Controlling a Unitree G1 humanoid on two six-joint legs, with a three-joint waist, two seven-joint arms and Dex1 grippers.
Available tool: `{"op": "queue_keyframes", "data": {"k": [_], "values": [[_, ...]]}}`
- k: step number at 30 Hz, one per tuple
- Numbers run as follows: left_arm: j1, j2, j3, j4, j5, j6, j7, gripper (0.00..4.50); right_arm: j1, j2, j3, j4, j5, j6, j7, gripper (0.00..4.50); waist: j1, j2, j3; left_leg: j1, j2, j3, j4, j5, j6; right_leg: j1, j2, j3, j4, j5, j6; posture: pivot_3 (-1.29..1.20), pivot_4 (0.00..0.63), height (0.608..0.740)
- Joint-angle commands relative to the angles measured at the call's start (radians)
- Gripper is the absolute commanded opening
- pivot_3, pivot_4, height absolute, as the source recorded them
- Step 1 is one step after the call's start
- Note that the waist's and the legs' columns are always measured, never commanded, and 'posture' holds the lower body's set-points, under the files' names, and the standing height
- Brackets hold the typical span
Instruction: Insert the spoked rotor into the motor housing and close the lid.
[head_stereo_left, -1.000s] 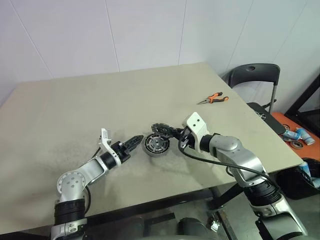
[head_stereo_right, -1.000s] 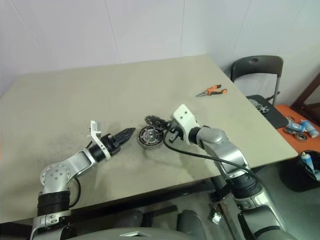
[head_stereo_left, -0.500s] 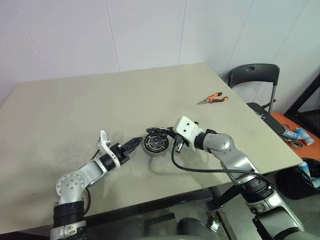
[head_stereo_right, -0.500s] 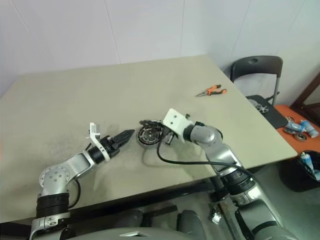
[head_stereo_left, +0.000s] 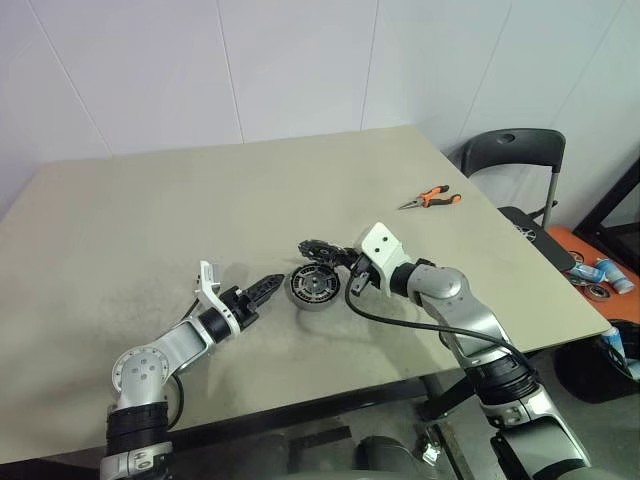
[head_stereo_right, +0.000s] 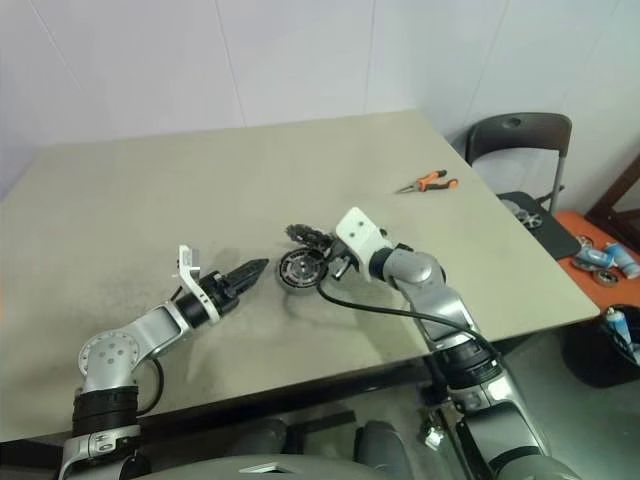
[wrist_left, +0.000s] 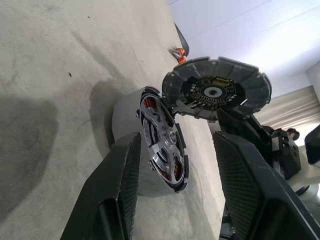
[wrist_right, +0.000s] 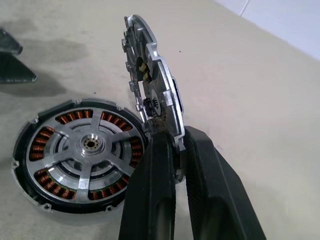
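The motor housing (wrist_left: 122, 120) lies flat on the table near its middle. The spoked rotor (wrist_right: 90, 145) sits inside it, with copper windings showing between the spokes. The lid (wrist_right: 152, 85) stands on edge at the housing's far rim, ribbed face turned away, and my right gripper (wrist_right: 177, 135) is shut on its lower rim. In the left eye view the lid (head_stereo_left: 320, 247) tilts just behind the housing, with the right gripper (head_stereo_left: 343, 263) to its right. My left gripper (head_stereo_left: 274, 283) is open and level, its fingertips close to the housing's left side, holding nothing.
Orange-handled pliers (head_stereo_left: 432, 197) lie toward the table's far right. A black chair (head_stereo_left: 510, 150) stands beyond the right edge, with small parts on an orange surface (head_stereo_left: 595, 270) beside it. Bare tabletop (head_stereo_left: 150, 200) spreads to the left and back.
My right wrist has rolled, and the lid it holds now stands more upright at the housing's far rim. The left gripper has stayed put.
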Motion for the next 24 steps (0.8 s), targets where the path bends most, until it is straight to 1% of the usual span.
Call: {"op": "queue_keyframes", "data": {"k": [1, 6, 11, 14, 19, 24], "values": [[-0.018, 0.004, 0.007, -0.011, 0.006, -0.019, -0.012, 2.44, 0.010, -0.015, 0.016, 0.020, -0.041, -0.115, 0.005, 1.29, -0.001, 0.000, 0.000, 0.000, 0.000, 0.000, 0.000, 0.000, 0.000, 0.000, 0.000, 0.000, 0.000, 0.000, 0.000, 0.00, 0.000, 0.740], [-0.006, 0.002, 0.009, -0.020, 0.004, -0.021, -0.009, 2.44, 0.011, -0.026, 0.062, 0.029, -0.099, -0.130, 0.027, 3.02, -0.005, 0.000, 0.000, 0.000, 0.000, 0.000, 0.000, 0.000, 0.000, 0.002, 0.000, 0.000, 0.001, 0.000, 0.000, 0.00, 0.000, 0.740], [-0.003, -0.004, 0.009, -0.026, 0.005, -0.025, -0.004, 2.44, 0.010, -0.034, 0.058, 0.054, -0.117, -0.171, 0.040, 3.02, -0.005, 0.000, 0.000, 0.000, 0.000, 0.000, 0.001, 0.000, 0.000, 0.002, 0.001, 0.000, 0.001, 0.000, 0.000, 0.00, 0.000, 0.740], [-0.004, -0.004, 0.009, -0.025, 0.003, -0.029, -0.003, 2.44, 0.007, -0.055, 0.055, 0.062, -0.122, -0.194, 0.073, 3.02, -0.003, 0.000, 0.000, 0.000, 0.000, 0.000, 0.002, 0.000, 0.000, 0.003, 0.001, 0.000, 0.001, 0.000, 0.000, 0.00, 0.000, 0.740], [-0.008, -0.003, 0.009, -0.020, 0.003, -0.032, -0.006, 2.44, 0.006, -0.120, 0.077, 0.061, -0.110, -0.215, 0.200, 3.02, -0.002, 0.000, 0.000, 0.001, 0.000, 0.000, 0.003, 0.000, 0.000, 0.004, 0.001, 0.000, 0.001, 0.000, 0.000, 0.00, 0.000, 0.740], [-0.014, -0.005, 0.010, -0.018, 0.003, -0.036, -0.006, 2.44, 0.019, -0.176, 0.101, 0.085, -0.102, -0.216, 0.328, 3.02, -0.002, -0.001, 0.000, 0.005, 0.000, -0.001, 0.003, 0.000, 0.000, 0.009, 0.001, -0.001, 0.001, 0.000, 0.000, 0.00, 0.000, 0.740]]}}
